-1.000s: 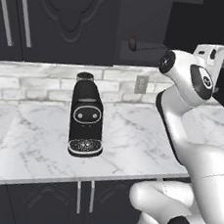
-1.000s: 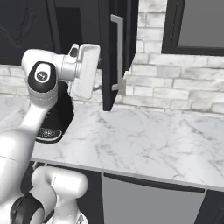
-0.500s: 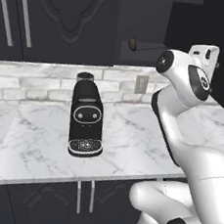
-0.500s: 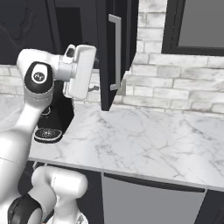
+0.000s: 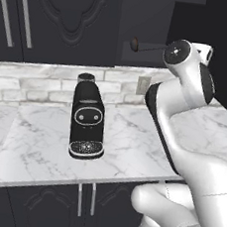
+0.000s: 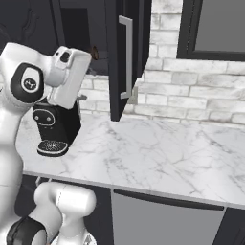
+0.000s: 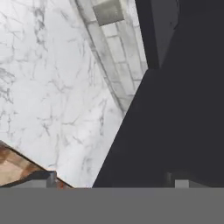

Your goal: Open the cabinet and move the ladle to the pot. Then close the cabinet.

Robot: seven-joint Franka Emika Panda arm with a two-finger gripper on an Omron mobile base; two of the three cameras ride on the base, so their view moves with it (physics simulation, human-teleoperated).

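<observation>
Near edge: black under-counter cabinets (image 5: 35, 204) with short silver handles, below the white marble counter (image 5: 126, 147). In the right base view a grey appliance front (image 6: 162, 222) sits under the counter's near edge.

On the counter, middle ground: a black coffee machine (image 5: 87, 117), upright, its round face turned toward the near side, a round drip grate at its foot. It stands well clear of the counter's near edge and close to the back wall.

Arm: white, dark joints, raised over the counter's right part in the left base view, hand lifted toward the open cabinet.

Gripper (image 7: 111, 179): two dark finger tips at the bottom of the hand view, spread about as wide as they go, with nothing between them. Before them lie a dark cabinet face, the marble counter and the brick wall.

Back wall: pale brick (image 6: 191, 91), with a grey outlet plate (image 5: 144, 84).

Cabinet (image 6: 127, 52): tall, black, mounted above the counter. One door stands swung out toward the near side, seen nearly edge-on in the right base view, its long silver bar handle (image 6: 127, 57) upright on it. To the left, closed doors with carved panels (image 5: 67, 15).

Ladle (image 5: 143, 45): inside the open cabinet, lying level, its small round bowl to the left, the thin handle running right toward the arm's wrist.

Far right: a dark-framed window (image 6: 215, 26).
</observation>
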